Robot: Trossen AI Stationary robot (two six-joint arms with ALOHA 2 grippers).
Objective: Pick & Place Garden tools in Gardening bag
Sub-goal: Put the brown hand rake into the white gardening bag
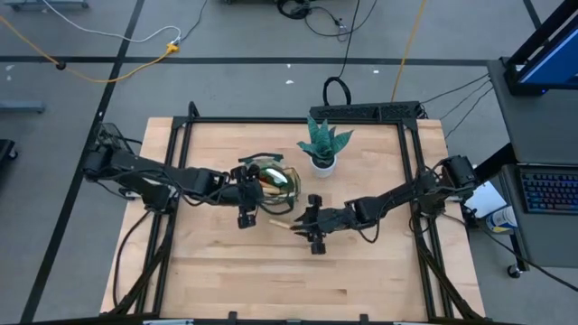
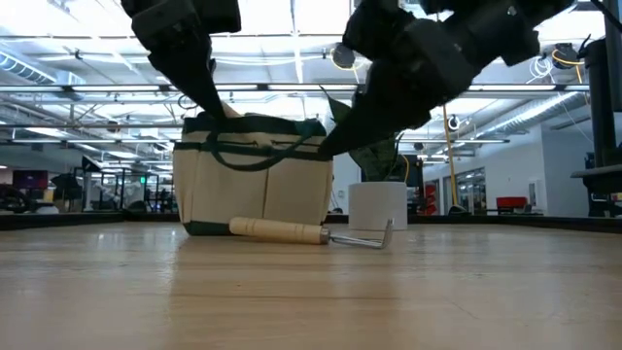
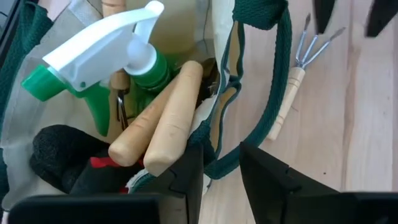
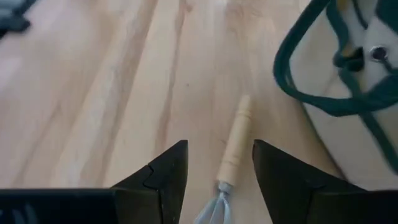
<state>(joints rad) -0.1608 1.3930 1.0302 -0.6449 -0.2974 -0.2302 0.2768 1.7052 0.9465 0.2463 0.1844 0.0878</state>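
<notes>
- Right gripper is hovering low over the rake, fingers spread apart and empty, one on each side of the wooden handle.
- Left gripper is hanging at the bag's rim, at 9 o'clock from the right gripper; its fingers are parted and gripping nothing.
- Rake is lying flat on the table, just beside the bag at the bag's 6 o'clock.
- Handling judgement: the rake is looking light and rigid. Its round, smooth handle may roll, so take hold at mid-handle, across the grain; the thin metal tines are offering poor purchase.
- Bag is standing upright and open, with soft fabric walls and slack loop handles.
- Bag contents: a green spray bottle, three wooden handles and a black-and-red glove.
- Potted plant is standing at the bag's 2 o'clock, apart from it.
</notes>
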